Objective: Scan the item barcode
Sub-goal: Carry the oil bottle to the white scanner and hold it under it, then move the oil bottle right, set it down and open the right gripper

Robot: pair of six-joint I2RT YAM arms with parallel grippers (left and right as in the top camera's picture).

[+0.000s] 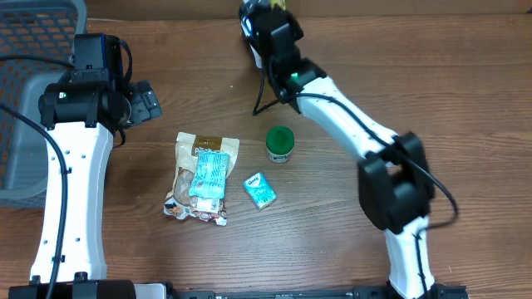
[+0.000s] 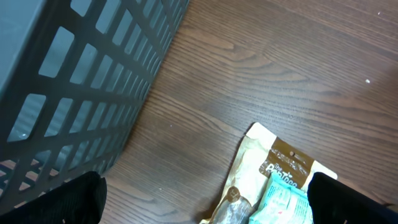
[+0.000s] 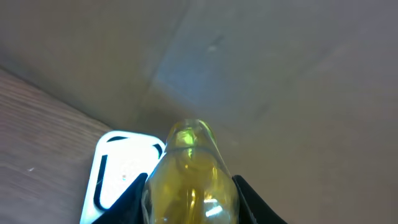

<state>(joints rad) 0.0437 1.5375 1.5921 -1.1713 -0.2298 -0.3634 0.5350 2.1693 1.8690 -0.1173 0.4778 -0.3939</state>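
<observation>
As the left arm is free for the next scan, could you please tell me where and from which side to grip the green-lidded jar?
Take the green-lidded jar across its round lid, coming straight down: it seems to stand upright, clear of the teal packet, so the open left claw should fit around it.

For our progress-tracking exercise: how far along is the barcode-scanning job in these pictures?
Done: the right tool has a yellow item gripped. In hand: it holds it right by the white device, probably the scanner. Left: snack bag, green-lidded jar and teal box lie on the table, whether scanned is unclear; the left tool hangs open.
</observation>
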